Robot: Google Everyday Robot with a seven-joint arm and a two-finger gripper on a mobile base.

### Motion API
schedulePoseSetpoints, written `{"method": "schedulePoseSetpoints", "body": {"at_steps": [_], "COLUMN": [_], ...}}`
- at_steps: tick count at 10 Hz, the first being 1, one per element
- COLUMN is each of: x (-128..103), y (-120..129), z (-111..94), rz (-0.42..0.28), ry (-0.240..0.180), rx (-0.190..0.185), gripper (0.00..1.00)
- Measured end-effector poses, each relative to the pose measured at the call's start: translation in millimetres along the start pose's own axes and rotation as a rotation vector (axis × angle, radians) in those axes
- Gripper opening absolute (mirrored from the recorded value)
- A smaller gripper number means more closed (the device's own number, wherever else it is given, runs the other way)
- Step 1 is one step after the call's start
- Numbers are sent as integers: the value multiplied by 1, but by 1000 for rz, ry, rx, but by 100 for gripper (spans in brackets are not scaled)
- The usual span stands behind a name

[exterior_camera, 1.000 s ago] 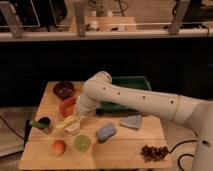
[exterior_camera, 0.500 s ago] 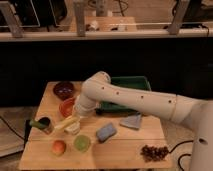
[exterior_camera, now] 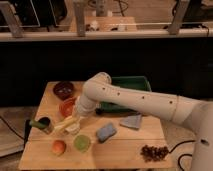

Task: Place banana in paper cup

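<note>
The banana (exterior_camera: 65, 125) is pale yellow and lies slanted at the tip of my gripper (exterior_camera: 75, 120), left of the table's middle. The gripper reaches down from the white arm (exterior_camera: 125, 100) and appears shut on the banana's right end. The paper cup (exterior_camera: 74, 130) is a small cream cup right under the gripper, partly hidden by it and by the banana. The banana's low left end points toward the dark can.
Around the gripper stand an orange bowl (exterior_camera: 66, 106), a dark bowl (exterior_camera: 64, 89), a dark can with a green handle (exterior_camera: 42, 125), a light green cup (exterior_camera: 82, 143) and an orange fruit (exterior_camera: 59, 147). To the right lie a blue sponge (exterior_camera: 106, 132), a grey cloth (exterior_camera: 131, 121), a green tray (exterior_camera: 131, 83) and a dark cluster (exterior_camera: 154, 151).
</note>
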Motion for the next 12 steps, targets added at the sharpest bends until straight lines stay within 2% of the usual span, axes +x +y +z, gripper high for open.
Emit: {"method": "schedulePoseSetpoints", "body": {"at_steps": [3,6,8,12], "x": [-7,-10,-11,-3], "y": [-5,-8,-10,-12], "z": [-1,-2,2,10], "rz": [-71,-178,-253,-328], "ry": [-10,-28,-53,-83], "rx": [-12,-35,-72,-134], "gripper": [0,0,0,0]}}
